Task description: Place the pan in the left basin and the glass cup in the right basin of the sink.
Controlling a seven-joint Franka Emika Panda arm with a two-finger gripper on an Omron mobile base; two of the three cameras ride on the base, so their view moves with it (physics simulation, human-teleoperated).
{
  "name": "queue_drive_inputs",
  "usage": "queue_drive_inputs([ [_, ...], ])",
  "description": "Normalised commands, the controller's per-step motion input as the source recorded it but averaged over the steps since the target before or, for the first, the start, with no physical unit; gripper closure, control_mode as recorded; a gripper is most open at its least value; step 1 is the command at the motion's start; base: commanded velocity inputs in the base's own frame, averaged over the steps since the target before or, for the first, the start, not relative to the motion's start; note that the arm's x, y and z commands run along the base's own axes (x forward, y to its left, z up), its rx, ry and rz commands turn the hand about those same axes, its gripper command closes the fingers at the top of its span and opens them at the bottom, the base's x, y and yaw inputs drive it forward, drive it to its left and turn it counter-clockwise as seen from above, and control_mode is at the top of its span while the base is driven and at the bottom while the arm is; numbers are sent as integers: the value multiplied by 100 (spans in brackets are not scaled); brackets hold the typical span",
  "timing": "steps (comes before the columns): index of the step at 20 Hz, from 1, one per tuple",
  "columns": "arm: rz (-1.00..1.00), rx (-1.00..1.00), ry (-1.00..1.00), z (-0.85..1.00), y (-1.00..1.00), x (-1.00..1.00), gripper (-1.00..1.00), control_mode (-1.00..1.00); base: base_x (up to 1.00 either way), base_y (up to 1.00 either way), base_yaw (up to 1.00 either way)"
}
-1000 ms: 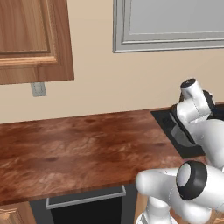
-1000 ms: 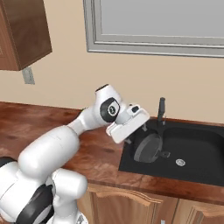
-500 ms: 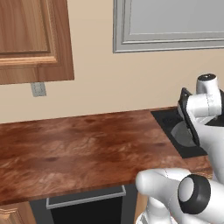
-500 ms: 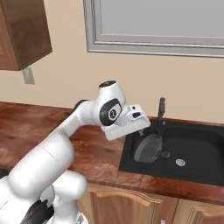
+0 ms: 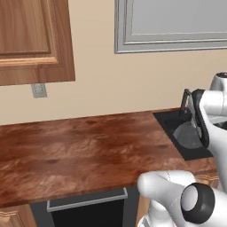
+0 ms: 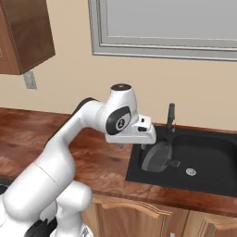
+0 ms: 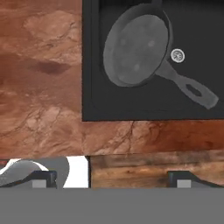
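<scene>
The pan (image 7: 136, 47), a round dark grey skillet, rests in the left part of the black sink (image 7: 131, 109), and I cannot make out any divider between the basins. Its handle (image 7: 192, 89) runs past the silver drain (image 7: 177, 55). In the right base view the pan (image 6: 156, 157) leans near the sink's left wall, below the faucet (image 6: 171, 118). My gripper (image 7: 116, 180) hangs open and empty above the counter's front edge, apart from the pan; the hand (image 6: 135, 135) is up and left of it. The glass cup is out of view.
Brown wood-look counter (image 5: 80, 150) stretches left of the sink (image 5: 170, 126). A wooden wall cabinet (image 5: 31, 40) hangs at upper left, with a wall outlet (image 5: 38, 90) below it. A grey-framed window (image 6: 166, 28) sits behind the faucet. My white arm (image 6: 69, 152) crosses the counter.
The hand has drawn up and to the left, away from the pan, which stays where it was in the sink. The fingers hold nothing.
</scene>
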Motion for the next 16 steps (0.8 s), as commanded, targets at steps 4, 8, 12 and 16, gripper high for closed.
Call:
queue_drive_inputs([
  [4,-25,12,-16,0,20,-30,-100,-100,0,0,0],
  [8,-23,6,-14,-4,24,-28,-100,-100,0,0,0],
  [12,-19,1,-12,-6,34,-18,-100,-100,0,0,0],
  [16,-17,1,-3,-7,24,-5,-100,-100,0,0,0],
])
